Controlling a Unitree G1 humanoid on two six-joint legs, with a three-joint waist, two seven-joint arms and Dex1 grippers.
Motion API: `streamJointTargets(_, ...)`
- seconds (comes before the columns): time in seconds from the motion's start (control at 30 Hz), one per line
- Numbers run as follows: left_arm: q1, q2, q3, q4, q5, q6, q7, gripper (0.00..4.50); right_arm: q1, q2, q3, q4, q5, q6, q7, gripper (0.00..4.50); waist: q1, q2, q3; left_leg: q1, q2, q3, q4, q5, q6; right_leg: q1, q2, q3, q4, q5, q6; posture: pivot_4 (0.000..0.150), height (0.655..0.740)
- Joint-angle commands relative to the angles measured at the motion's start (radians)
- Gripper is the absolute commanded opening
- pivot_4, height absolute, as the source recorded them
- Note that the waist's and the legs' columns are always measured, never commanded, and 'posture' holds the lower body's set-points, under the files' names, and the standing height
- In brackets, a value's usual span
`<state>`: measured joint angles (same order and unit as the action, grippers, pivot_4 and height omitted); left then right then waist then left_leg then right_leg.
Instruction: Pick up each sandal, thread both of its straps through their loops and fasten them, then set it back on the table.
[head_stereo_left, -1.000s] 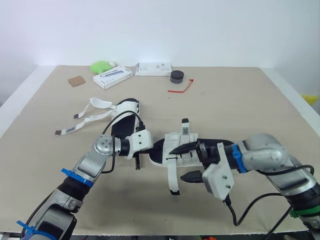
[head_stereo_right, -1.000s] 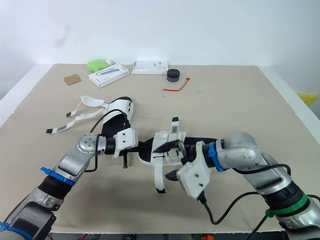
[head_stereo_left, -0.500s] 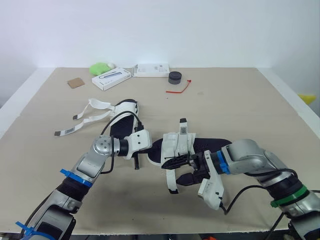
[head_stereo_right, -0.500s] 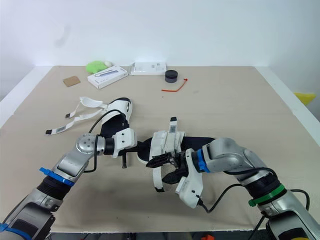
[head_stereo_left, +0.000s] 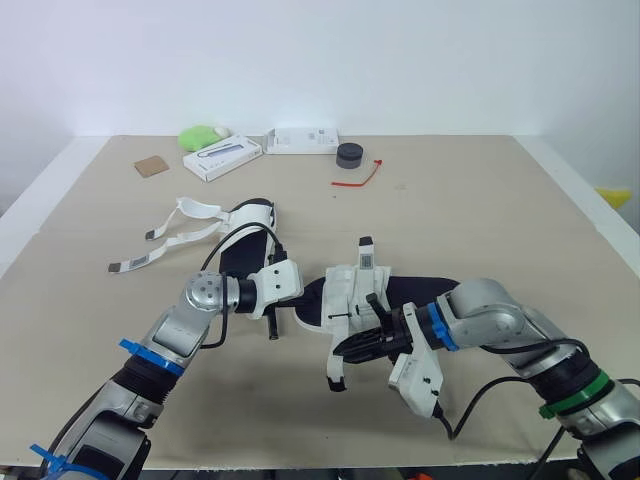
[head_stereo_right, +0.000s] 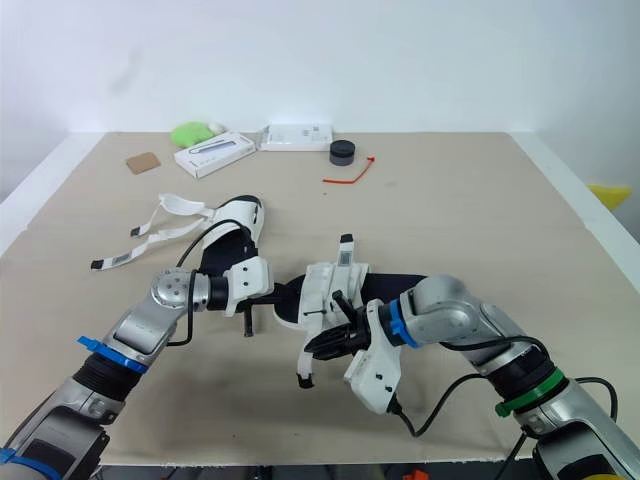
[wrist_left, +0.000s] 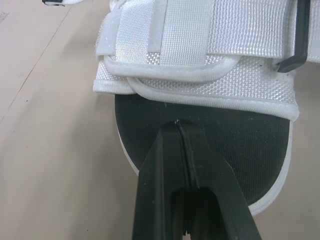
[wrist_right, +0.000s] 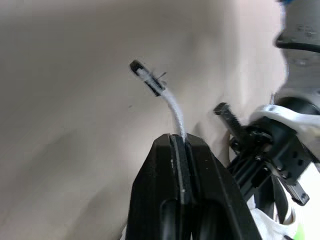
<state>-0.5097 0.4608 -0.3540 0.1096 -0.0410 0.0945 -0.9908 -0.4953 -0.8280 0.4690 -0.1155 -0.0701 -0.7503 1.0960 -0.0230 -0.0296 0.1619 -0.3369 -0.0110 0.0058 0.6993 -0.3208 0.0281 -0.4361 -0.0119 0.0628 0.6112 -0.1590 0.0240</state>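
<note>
My right tool (wrist_right: 178, 136) is pinching a strap (wrist_right: 172, 107) of the near sandal (head_stereo_left: 350, 295). Its fingers are pressed tight on the webbing a little back from the dark tip, so the free end sticks out ahead and hangs toward the surface (head_stereo_left: 480, 220). I take that grip as deliberate, since a short stub of strap should be easier to steer into a loop than a long floppy tail.

My left tool (wrist_left: 178, 123) is pressed together too, tips on the black insole (wrist_left: 135, 115) just short of the white front band (wrist_left: 200, 60). I see nothing between its fingers, so I read it as a brace that keeps the sandal from sliding while the other arm pulls.

The near sandal lies mid-surface between both arms. The far sandal (head_stereo_left: 250, 225) sits beyond my left arm, its straps (head_stereo_left: 200, 207) loose and spread flat, not yet fastened.

Next I need the loop, and I can't make it out from here.
</note>
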Motion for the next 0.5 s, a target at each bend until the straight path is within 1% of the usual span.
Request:
streamJointTargets(0.03,0.028,0.012,-0.032,0.044,0.041,0.03,-0.011,0.0,0.033,0.007,-0.033,-0.087,0.161,0.169,0.007,0.1,0.0,0.0,0.0,0.0,0.0,0.0,0.0,0.0,0.0,0.0,0.0,0.0,0.0,0.0,0.0,0.15,0.74)
streamJointTargets(0.1,0.027,0.012,-0.032,0.046,0.041,0.029,-0.011,0.0,0.047,0.013,-0.047,-0.13,0.229,0.26,0.01,0.1,0.001,0.0,0.0,0.0,0.0,0.0,0.0,0.0,0.0,0.0,0.0,0.0,0.0,0.0,0.0,0.15,0.74)
streamJointTargets(0.2,0.026,0.012,-0.033,0.048,0.042,0.028,-0.012,0.0,0.058,0.025,-0.072,-0.172,0.282,0.363,0.01,0.1,0.001,0.0,0.0,0.0,0.0,0.0,0.0,0.0,0.0,0.0,0.0,0.0,0.0,0.0,0.0,0.15,0.74)
streamJointTargets(0.4,0.02,0.009,-0.034,0.056,0.042,0.025,-0.014,0.0,0.042,0.111,-0.16,-0.225,0.435,0.719,-0.092,0.1,0.001,0.0,0.0,-0.001,0.0,-0.002,0.0,0.0,0.0,-0.001,0.0,-0.001,0.0,0.0,0.001,0.15,0.74)
streamJointTargets(0.5,0.017,0.006,-0.036,0.056,0.043,0.026,-0.014,0.0,0.023,0.154,-0.208,-0.229,0.485,0.891,-0.151,0.1,0.001,0.0,0.0,-0.001,0.0,-0.002,0.0,0.0,0.0,-0.001,0.0,-0.002,0.0,0.001,0.003,0.15,0.74)
